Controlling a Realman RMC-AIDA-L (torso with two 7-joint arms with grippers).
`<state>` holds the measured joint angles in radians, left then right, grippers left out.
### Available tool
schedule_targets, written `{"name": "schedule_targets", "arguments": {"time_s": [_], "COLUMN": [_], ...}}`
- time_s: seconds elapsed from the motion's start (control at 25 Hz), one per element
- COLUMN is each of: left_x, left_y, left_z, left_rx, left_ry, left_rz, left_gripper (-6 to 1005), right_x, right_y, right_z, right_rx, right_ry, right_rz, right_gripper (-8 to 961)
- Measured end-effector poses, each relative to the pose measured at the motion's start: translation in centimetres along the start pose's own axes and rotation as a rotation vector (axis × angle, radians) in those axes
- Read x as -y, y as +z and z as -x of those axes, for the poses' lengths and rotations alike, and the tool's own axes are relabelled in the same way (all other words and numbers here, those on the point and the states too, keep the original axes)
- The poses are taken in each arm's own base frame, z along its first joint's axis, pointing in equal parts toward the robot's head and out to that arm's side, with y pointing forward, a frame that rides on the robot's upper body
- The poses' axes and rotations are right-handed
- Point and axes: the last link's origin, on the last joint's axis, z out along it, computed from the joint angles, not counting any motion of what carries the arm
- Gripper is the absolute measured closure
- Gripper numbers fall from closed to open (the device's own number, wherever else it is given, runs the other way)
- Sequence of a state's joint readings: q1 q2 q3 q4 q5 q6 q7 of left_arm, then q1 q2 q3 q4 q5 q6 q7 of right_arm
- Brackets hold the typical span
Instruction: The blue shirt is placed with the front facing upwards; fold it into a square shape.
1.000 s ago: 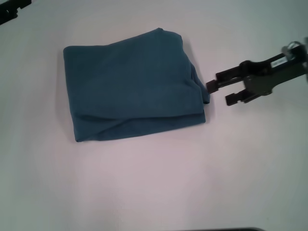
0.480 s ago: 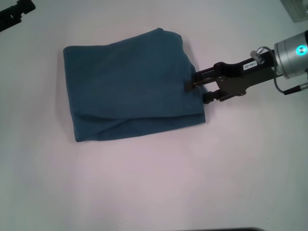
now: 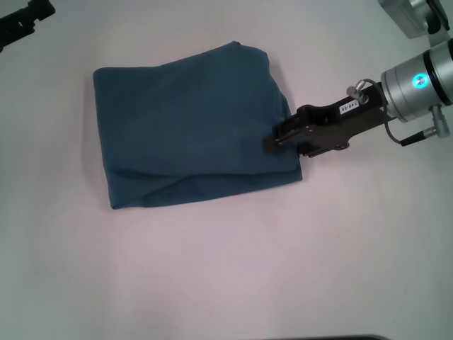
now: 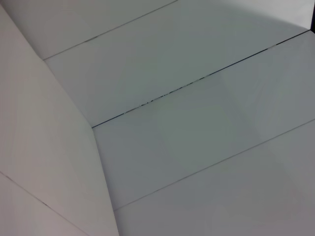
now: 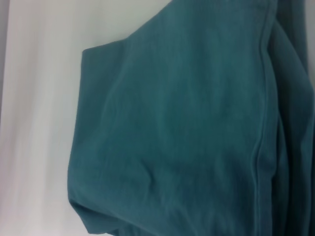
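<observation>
The blue shirt (image 3: 191, 127) lies folded into a rough rectangle on the white table, plain teal side up, with no print showing. My right gripper (image 3: 274, 140) reaches in from the right and is closing on the shirt's right edge, near its lower right corner. The right wrist view is filled with the teal cloth of the shirt (image 5: 187, 123), a seam running along it. My left gripper (image 3: 25, 18) is parked at the far left corner, away from the shirt.
The white table (image 3: 226, 269) stretches around the shirt on all sides. A grey device (image 3: 407, 14) sits at the far right corner. The left wrist view shows only pale panels (image 4: 172, 123) with thin seams.
My right gripper moved left from beside the shirt onto its right edge, and its fingers began to close there. The shirt has kept its shape and the left arm stayed put.
</observation>
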<state>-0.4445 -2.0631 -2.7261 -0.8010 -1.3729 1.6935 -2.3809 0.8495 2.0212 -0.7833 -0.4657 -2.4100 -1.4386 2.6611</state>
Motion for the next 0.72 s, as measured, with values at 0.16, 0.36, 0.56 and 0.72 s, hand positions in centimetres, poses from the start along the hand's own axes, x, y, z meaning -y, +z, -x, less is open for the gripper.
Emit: {"name": "schedule_targets", "arguments": {"time_s": [0.16, 0.36, 0.56, 0.72], "left_x": [0.01, 0.03, -0.06, -0.07], "left_y": [-0.19, -0.16, 0.02, 0.1], "left_z": [-0.08, -0.03, -0.09, -0.04], "left_rx": [-0.008, -0.007, -0.004, -0.002], "left_ry": [0.0, -0.002, 0.0, -0.001], "left_rz": [0.0, 0.001, 0.005, 0.007], "left_gripper": [214, 214, 214, 213], "right_x": [-0.28, -0.39, -0.37, -0.25], "right_y": [-0.22, -0.65, -0.9, -0.83], "right_z": [0.04, 0.05, -0.03, -0.08], "right_rx": [-0.005, -0.009, -0.009, -0.009], "right_ry": [-0.007, -0.009, -0.009, -0.008], "right_rz": [0.009, 0.019, 0.025, 0.022], "right_gripper": [361, 550, 701, 820]}}
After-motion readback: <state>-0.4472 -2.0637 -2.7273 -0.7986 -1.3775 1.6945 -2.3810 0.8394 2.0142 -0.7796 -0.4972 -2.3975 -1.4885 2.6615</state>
